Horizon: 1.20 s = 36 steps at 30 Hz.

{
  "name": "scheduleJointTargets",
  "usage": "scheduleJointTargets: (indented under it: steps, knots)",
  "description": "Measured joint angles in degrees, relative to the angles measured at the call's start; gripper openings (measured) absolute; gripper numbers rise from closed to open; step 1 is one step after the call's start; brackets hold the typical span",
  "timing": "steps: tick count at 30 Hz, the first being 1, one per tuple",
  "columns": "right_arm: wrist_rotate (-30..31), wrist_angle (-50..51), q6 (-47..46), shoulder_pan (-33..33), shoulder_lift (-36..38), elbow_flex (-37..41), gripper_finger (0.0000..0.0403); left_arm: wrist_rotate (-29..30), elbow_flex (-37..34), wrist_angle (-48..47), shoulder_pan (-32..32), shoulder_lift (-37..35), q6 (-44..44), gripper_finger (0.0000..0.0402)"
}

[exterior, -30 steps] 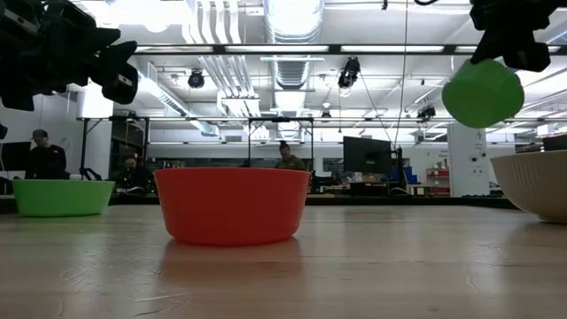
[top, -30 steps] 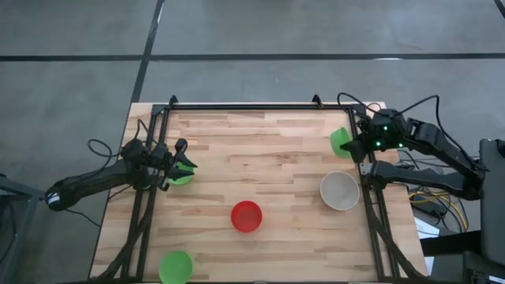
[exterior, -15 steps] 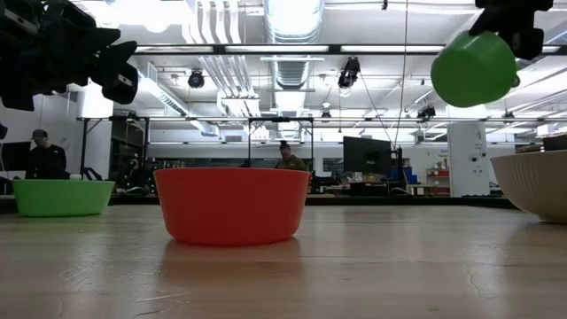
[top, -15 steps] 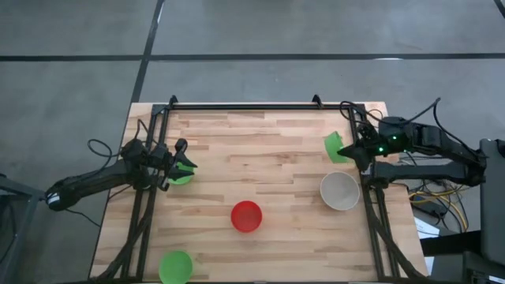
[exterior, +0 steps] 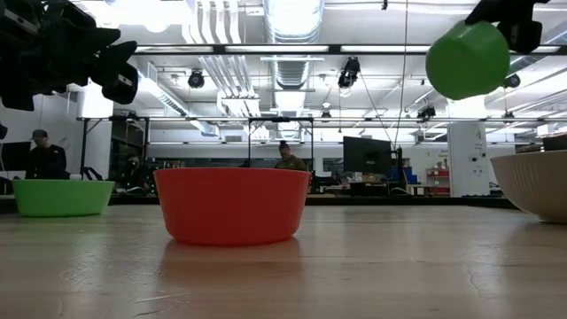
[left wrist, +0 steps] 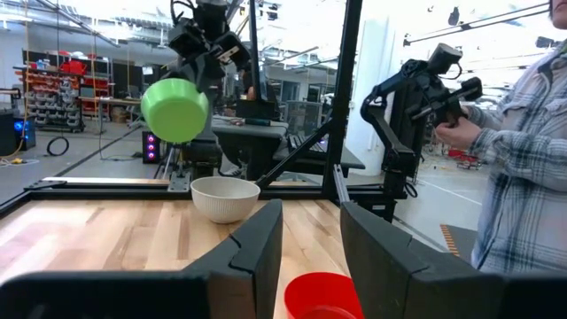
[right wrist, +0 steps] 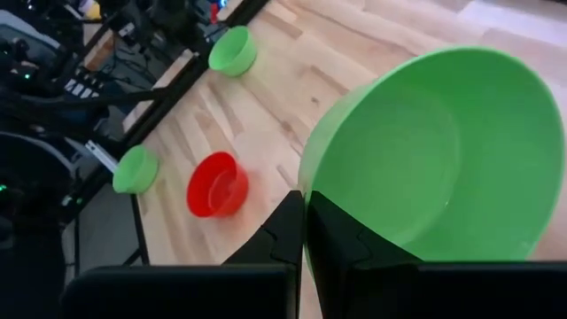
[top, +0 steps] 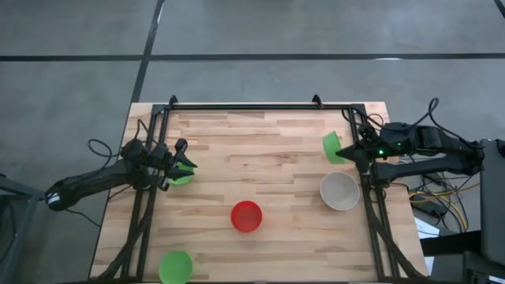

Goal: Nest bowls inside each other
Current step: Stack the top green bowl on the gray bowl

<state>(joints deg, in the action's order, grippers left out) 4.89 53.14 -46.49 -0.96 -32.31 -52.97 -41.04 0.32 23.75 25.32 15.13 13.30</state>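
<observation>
My right gripper (top: 348, 150) is shut on a green bowl (top: 332, 147) held in the air near the table's right edge, just beyond the pale grey-white bowl (top: 340, 190), which rests on its base. A red bowl (top: 246, 216) stands upright in the middle near part of the table. One green bowl (top: 175, 267) sits at the near left. Another green bowl (top: 181, 177) sits on the left side, and my left gripper (top: 186, 166) hangs open above it, well clear, as the low view shows (exterior: 93, 62). My right gripper pinches the green bowl's rim (right wrist: 307, 188) between its two fingers, one finger (right wrist: 341, 235) inside the bowl and one (right wrist: 282, 232) outside its wall. The bowl (exterior: 467, 59) is lifted clear of the table and tipped on its side, its opening turned toward the gripper.
A black frame runs along the table's left, far and right sides (top: 245, 106). A person (left wrist: 523, 159) stands beyond the table's near side beside another arm. Bare wood lies between the red bowl and the far rail.
My right gripper has swung a little toward the table's near edge, toward the grey-white bowl, and has turned, still shut on the green bowl. The bowl has gone with it, rising slightly and staying clear of the table.
</observation>
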Motion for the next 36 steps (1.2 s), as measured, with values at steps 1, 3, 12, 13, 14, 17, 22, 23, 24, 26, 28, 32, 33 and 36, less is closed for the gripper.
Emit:
scheduleJointTargets:
  steps: [1,3,12,13,14,17,22,23,24,26,28,32,33,36]
  knots:
    - [0.7,0.0,0.0,0.5,0.0,0.0,0.0008,0.0,0.0,0.0,0.0,0.0,0.0,0.0122]
    - [1.4,0.0,-0.1,1.6,0.1,0.1,0.0008,0.0,0.0,0.0,0.0,0.0,0.0,0.0122]
    - [6.8,-0.2,-4.8,7.0,0.0,1.4,0.0008,0.0,0.0,0.0,0.0,0.0,0.0,0.0122]
    - [7.4,-0.2,-5.5,7.8,0.0,1.7,0.0008,0.0,0.0,0.0,0.0,0.0,0.0,0.0122]
    - [7.9,-0.3,-6.1,8.6,0.1,2.0,0.0008,0.0,0.0,0.0,0.0,0.0,0.0,0.0122]
    - [10.6,-0.4,-8.3,11.4,0.0,2.9,0.0008,0.0,0.0,0.0,0.0,0.0,0.0,0.0122]
    - [15.3,-1.0,-11.3,16.5,0.0,3.5,0.0008,0.0,0.0,0.0,0.0,0.0,0.0,0.0122]
    - [16.3,-0.8,-12.3,17.6,0.0,3.5,0.0008,0.0,0.0,0.0,0.0,0.0,0.0,0.0122]
    - [17.2,-0.5,-13.4,18.6,0.0,3.5,0.0008,0.0,0.0,0.0,0.0,0.0,0.0,0.0122]
    - [18.8,0.7,-15.6,20.5,0.0,3.5,0.0008,0.0,0.0,0.0,0.0,0.0,0.0,0.0122]
    - [19.8,1.6,-17.2,22.3,0.0,3.5,0.0008,0.0,0.0,0.0,0.0,0.0,0.0,0.0122]
    - [20.9,2.6,-19.9,25.3,0.0,3.5,0.0008,0.0,0.0,0.0,0.1,0.0,0.0,0.0122]
    - [20.9,3.5,-21.8,25.7,0.0,3.5,0.0008,0.0,0.0,0.0,0.1,0.0,0.0,0.0122]
    - [20.7,6.8,-28.4,26.5,-0.5,3.5,0.0008,0.0,0.0,0.0,0.1,0.0,0.0,0.0122]
